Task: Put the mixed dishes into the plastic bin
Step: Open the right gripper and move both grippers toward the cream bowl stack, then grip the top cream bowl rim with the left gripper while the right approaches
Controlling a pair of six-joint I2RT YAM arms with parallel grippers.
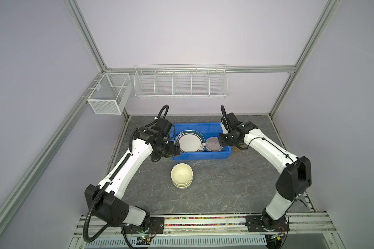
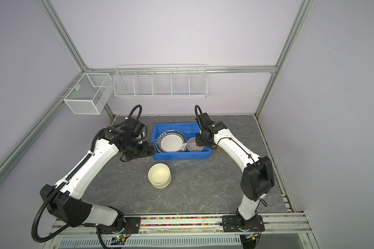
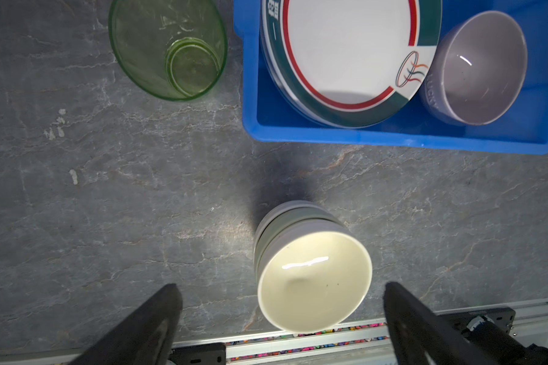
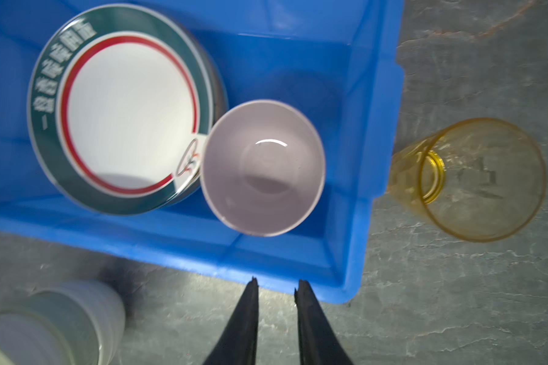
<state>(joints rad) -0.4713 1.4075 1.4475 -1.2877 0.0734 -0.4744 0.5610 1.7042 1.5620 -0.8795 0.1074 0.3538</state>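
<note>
The blue plastic bin [image 1: 201, 157] [image 2: 181, 157] sits at the back middle of the table. In it lie a white plate with a teal-red rim [image 1: 189, 141] [image 3: 345, 53] [image 4: 124, 110] and a lilac bowl [image 1: 213, 144] [image 4: 263, 167]. A stack of bowls, cream on top [image 1: 181, 175] [image 3: 314, 278], stands in front of the bin. A green cup [image 3: 171, 47] stands left of the bin, an amber cup [image 4: 478, 180] right of it. My left gripper [image 3: 280, 286] [image 1: 175, 148] is wide open and empty at the bin's left end. My right gripper [image 4: 276, 280] [image 1: 221, 140] hovers over the bin's right end, jaws slightly apart, holding nothing.
White wire baskets [image 1: 180, 83] hang on the back wall and a mesh basket on the left wall. A metal rail [image 1: 203, 221] runs along the table's front edge. Aluminium frame posts stand at the back corners.
</note>
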